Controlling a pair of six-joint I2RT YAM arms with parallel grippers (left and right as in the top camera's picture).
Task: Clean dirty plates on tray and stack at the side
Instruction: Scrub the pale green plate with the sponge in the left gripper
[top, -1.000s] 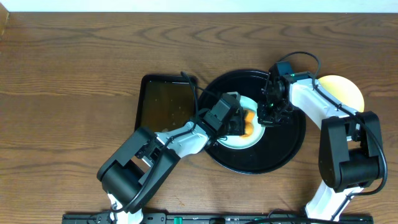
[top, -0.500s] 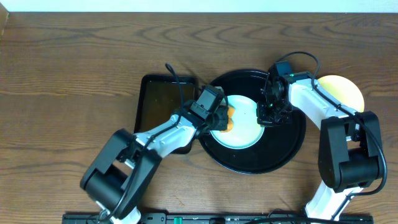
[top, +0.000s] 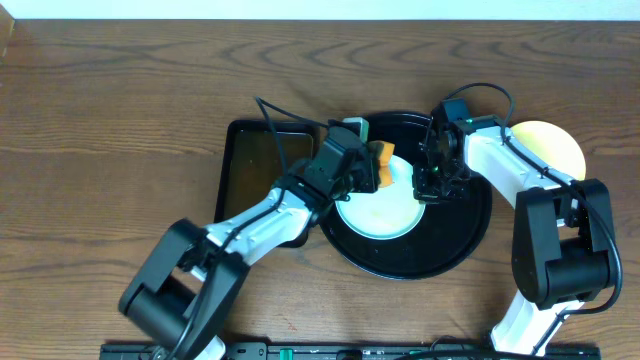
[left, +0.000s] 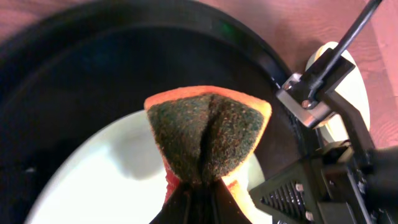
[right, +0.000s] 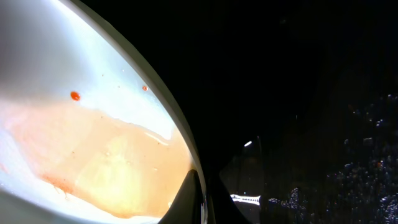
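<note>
Plate (top: 375, 212), mint, lies inside the tray (top: 460, 235), left of its centre, with an orange smear by its right rim. The right gripper (top: 432, 185) is pinched onto that rim. The left gripper (top: 371, 168) is clamped on a sponge (left: 208, 140) over the plate's far edge, near the tray's back rim. A yellow plate (top: 550, 145) sits just outside the tray's right edge. Bare tray floor lies right of the plate.

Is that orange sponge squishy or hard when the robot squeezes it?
Probably squishy: the sponge creases down its middle where the left gripper pinches it. Its green scouring face looks rough, so it likely won't slip out. It seems light: pinched at one edge, it doesn't sag toward the plate.
</note>
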